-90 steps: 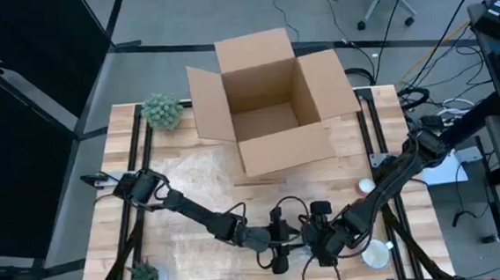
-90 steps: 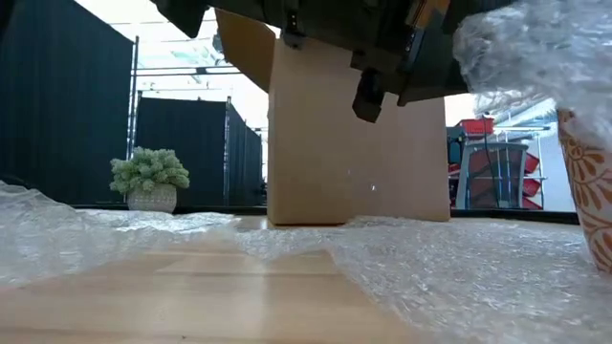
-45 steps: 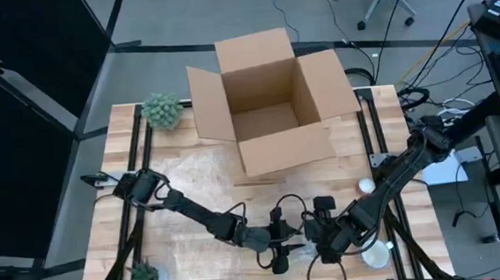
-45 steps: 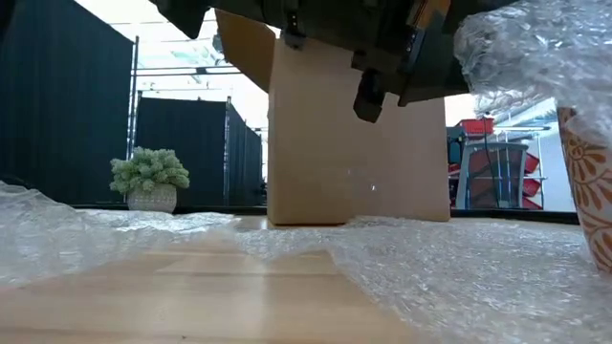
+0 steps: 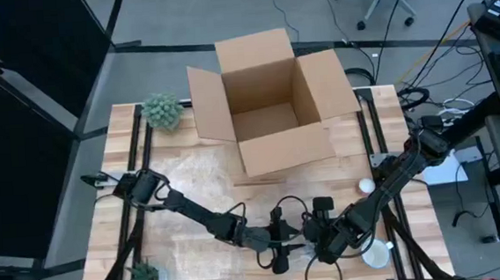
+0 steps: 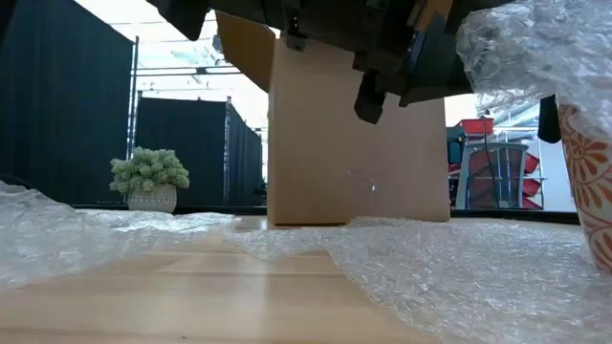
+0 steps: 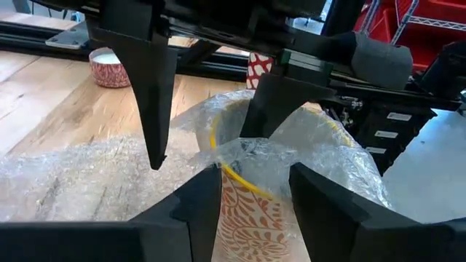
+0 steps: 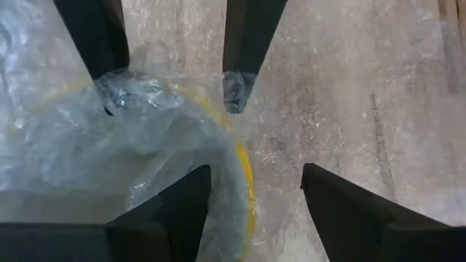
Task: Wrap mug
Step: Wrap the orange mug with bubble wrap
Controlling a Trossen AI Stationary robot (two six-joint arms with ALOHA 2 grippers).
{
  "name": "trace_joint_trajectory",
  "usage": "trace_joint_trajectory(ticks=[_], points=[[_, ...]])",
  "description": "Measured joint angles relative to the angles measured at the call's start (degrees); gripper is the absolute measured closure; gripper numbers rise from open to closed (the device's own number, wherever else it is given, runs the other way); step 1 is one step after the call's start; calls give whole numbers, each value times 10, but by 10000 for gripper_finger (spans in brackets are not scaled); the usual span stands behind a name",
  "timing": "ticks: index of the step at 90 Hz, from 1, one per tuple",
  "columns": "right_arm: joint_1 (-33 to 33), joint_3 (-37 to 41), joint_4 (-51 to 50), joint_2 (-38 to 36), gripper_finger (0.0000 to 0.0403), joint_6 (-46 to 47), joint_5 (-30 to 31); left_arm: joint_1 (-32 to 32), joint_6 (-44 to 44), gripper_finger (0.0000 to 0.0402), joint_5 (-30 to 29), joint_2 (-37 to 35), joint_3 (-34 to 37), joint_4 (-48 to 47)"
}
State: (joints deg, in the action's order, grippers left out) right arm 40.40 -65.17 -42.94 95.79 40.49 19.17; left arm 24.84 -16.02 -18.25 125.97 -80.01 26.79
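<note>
An orange-patterned mug with a yellow rim stands upright on a sheet of bubble wrap near the table's front edge. Wrap is also draped over its mouth. In the high view both grippers hide the mug. My left gripper is shut on the wrapped mug. My right gripper hovers open above it and straddles the rim: one finger over the mouth, the other outside. My left gripper pinches the mug's upper body between its two fingers, with bubble wrap caught against the far-side finger. It comes in roughly level from the table's left. The mug stays upright on the wrap. My right gripper comes from above, fingers pointing down. One fingertip rests on the bubble wrap lying over the mug's mouth. The other finger hangs outside the mug, touching nothing.
An open cardboard box stands at the table's far middle. One potted plant is at the far left, another at the near left. A white bowl and a small white object lie on the right.
My right gripper has moved slightly toward the table's far right and lower. A dark finger now shows beside the mug's top in the low view, where none showed before. The mug has stayed in place.
</note>
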Motion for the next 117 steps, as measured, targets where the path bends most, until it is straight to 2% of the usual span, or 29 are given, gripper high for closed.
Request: trace_joint_trajectory(ticks=[39,52,72,92,117], points=[[3,0,-2,0,198,-2,0,3,-6,254,22,-36,-3,-38],[3,0,-2,0,198,-8,0,3,1,254,22,-65,-5,-90],[2,0,-1,0,198,-13,-1,3,-5,254,14,-122,-5,-236],[2,0,0,0,198,-8,-13,3,-36,254,-29,-154,-6,-369],[2,0,0,0,198,-9,-15,3,-177,254,-69,-155,8,-544]])
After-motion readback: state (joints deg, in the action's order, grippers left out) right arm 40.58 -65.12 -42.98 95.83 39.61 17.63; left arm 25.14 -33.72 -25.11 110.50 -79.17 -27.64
